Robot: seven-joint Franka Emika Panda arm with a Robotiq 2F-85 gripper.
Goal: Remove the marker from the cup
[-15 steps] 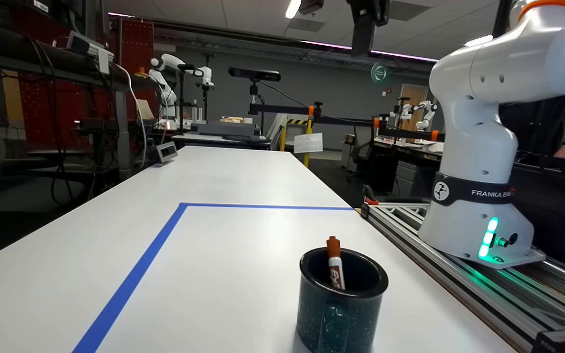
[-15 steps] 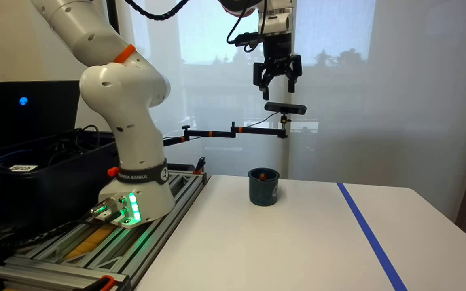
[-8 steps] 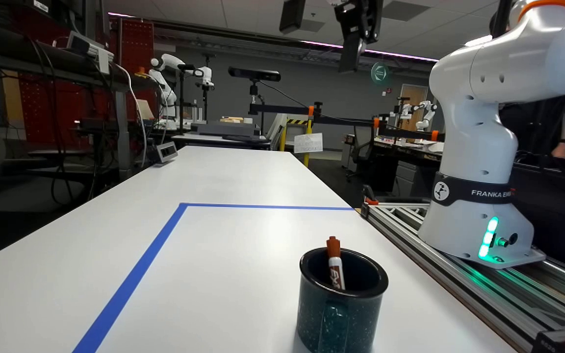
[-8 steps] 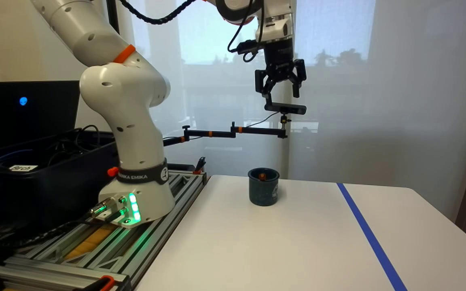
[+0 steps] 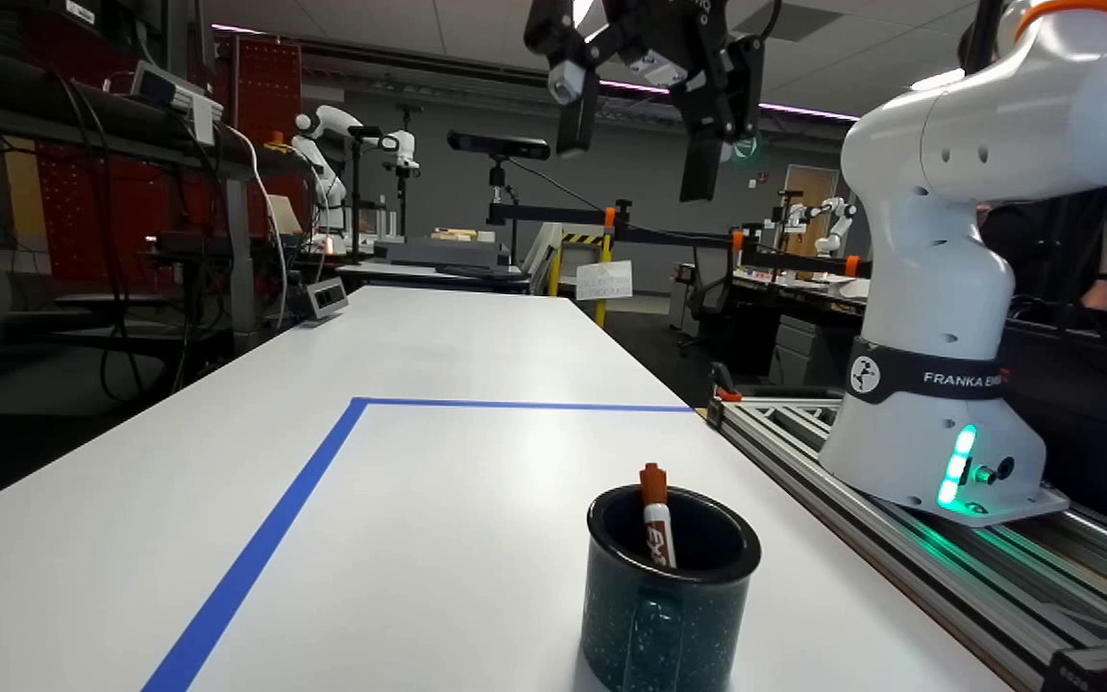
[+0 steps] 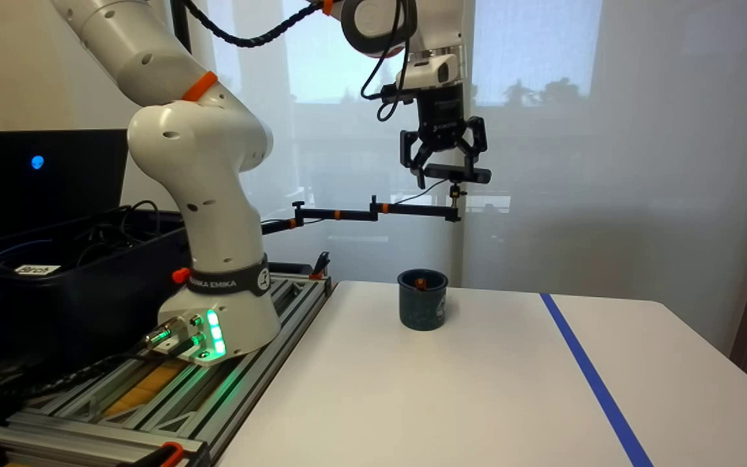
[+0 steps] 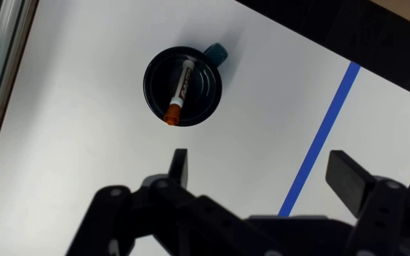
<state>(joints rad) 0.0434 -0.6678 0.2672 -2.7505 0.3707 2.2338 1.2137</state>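
The marker (image 5: 657,519) leans inside the cup (image 5: 664,625), its white body low and its orange-red cap sticking up against the rim. In an exterior view only the cap of the marker (image 6: 421,284) shows in the mouth of the cup (image 6: 422,314). In the wrist view the marker (image 7: 182,85) lies slantwise across the mouth of the cup (image 7: 213,108), which has a small teal handle. My gripper (image 5: 637,159) is open and empty, well above the cup. It also shows in an exterior view (image 6: 445,176) and in the wrist view (image 7: 256,160), where the cup is beyond the left finger.
The cup stands on a white table (image 6: 509,376) with blue tape (image 6: 594,379) on it. A metal rail (image 5: 890,567) runs along the table's edge at the robot base. A camera on a jointed arm (image 6: 412,209) stands behind the gripper in an exterior view.
My gripper has come down towards the cup and shifted slightly, with its fingers staying open. The cup and marker have not moved.
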